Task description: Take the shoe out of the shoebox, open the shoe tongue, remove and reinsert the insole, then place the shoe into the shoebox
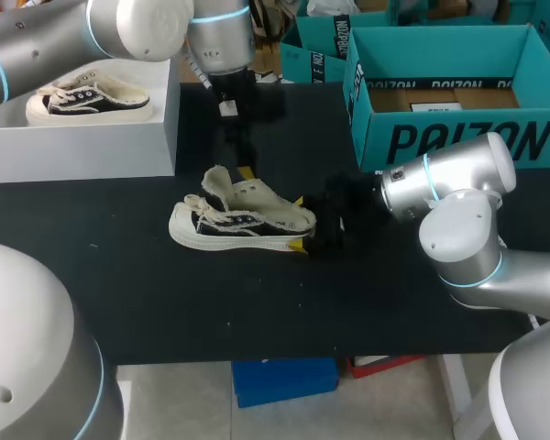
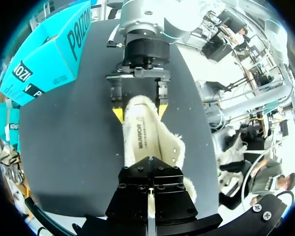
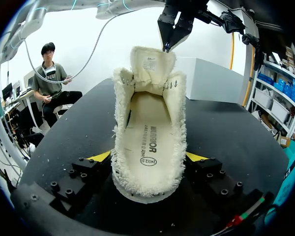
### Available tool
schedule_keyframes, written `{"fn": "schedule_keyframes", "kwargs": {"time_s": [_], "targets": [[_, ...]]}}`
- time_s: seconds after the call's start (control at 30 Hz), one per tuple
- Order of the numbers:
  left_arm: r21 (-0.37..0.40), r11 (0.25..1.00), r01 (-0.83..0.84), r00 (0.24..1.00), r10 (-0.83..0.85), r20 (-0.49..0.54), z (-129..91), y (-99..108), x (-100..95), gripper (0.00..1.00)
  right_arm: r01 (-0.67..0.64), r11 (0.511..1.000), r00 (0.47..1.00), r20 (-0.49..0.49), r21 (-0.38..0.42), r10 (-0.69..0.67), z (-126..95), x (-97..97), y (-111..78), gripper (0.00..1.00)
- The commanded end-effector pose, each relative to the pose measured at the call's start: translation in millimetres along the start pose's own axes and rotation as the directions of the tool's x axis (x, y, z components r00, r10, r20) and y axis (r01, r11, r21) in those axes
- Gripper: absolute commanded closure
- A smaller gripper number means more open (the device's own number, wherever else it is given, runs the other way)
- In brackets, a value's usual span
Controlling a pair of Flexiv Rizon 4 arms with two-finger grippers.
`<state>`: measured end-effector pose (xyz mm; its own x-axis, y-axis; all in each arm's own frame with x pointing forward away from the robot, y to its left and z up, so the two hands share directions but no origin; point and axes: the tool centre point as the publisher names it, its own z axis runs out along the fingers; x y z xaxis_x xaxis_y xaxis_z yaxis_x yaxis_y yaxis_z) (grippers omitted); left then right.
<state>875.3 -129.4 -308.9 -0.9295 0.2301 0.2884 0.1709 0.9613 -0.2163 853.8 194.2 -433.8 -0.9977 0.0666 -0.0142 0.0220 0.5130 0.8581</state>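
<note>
At the black desk's middle, the right gripper clamps the cream fleece-lined shoe's heel to steady it, while the left gripper is shut near the raised tongue, not touching it.

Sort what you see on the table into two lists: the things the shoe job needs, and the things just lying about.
Belongs to the job:
shoe
tongue, near the left gripper
insole, inside the shoe
teal shoebox
right gripper, clamping the heel

Just lying about:
white open box
second shoe, inside the white box
</note>
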Motion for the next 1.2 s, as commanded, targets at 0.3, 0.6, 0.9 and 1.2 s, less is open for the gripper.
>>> {"fn": "schedule_keyframes", "kwargs": {"time_s": [0.3, 0.6, 0.9, 1.2], "targets": [[-0.001, 1.000, 0.006, 1.000, -0.006, -0.017, 20.6, -0.7, 4.5, 1.00, -0.001, 1.000, 1.000, 0.001, 0.002, 0.001, 3.4, -0.7, -1.9, 1.00], [-0.004, 1.000, 0.014, 0.999, -0.014, -0.033, 38.6, 2.7, 7.6, 1.00, -0.001, 1.000, 1.000, 0.001, 0.002, 0.001, 3.4, -0.7, -1.9, 1.00], [-0.002, 1.000, 0.013, 0.998, -0.013, -0.058, 50.8, 4.3, 10.9, 1.00, -0.001, 1.000, 1.000, 0.001, 0.002, 0.001, 3.4, -0.7, -1.9, 1.00], [-0.017, 1.000, 0.006, 0.998, -0.007, -0.070, 53.8, 5.7, 13.7, 1.00, -0.001, 1.000, 1.000, 0.001, 0.002, 0.001, 3.4, -0.7, -1.9, 1.00]]}}
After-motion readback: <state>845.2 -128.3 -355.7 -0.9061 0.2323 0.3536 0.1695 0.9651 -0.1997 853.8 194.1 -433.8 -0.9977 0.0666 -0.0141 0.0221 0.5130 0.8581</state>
